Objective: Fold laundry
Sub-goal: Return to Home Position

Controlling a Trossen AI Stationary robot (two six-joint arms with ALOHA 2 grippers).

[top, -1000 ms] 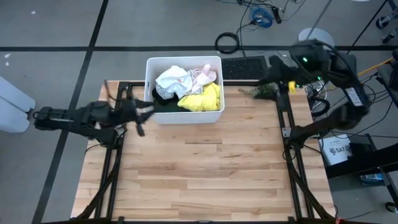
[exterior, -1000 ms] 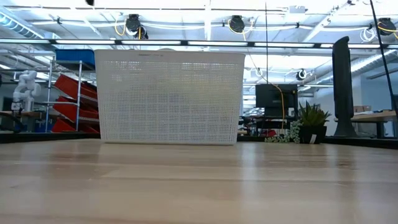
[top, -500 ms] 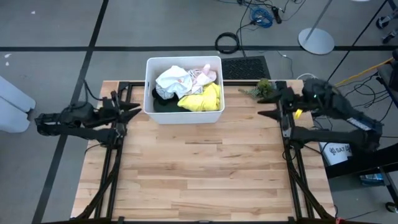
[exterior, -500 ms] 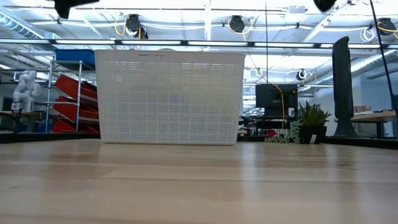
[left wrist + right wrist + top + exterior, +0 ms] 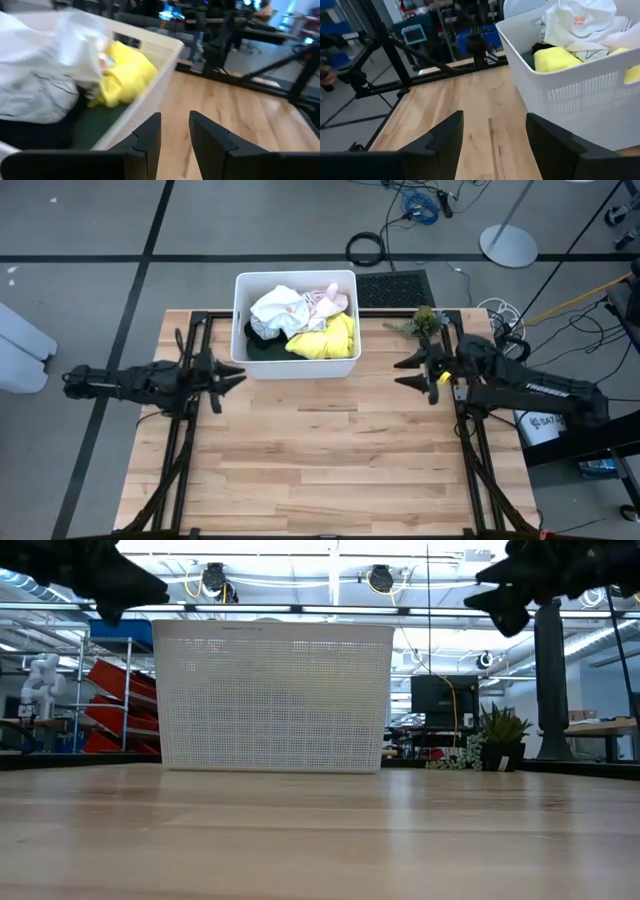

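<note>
The laundry [image 5: 300,320] lies heaped in a white bin [image 5: 297,367] at the far edge of the wooden surface [image 5: 320,460]. A white piece [image 5: 278,308] is on top, with a yellow one [image 5: 325,338] beside it, a dark one [image 5: 262,345] underneath and a bit of pink [image 5: 337,300] at the back. The left arm [image 5: 130,383] reaches in high over the surface's side rail. The left jaws are just off the bin's near corner, and their fingers [image 5: 147,145] stand a narrow gap apart with nothing between them. The right arm [image 5: 520,385] mirrors it from the other side. The right jaws are well apart from the bin and point toward it, their fingers [image 5: 445,145] spread wide and empty (noticeably wider than the left pair). The bin sits between the two sets of jaws, nearer the left ones, and bare wood lies ahead of both.
</note>
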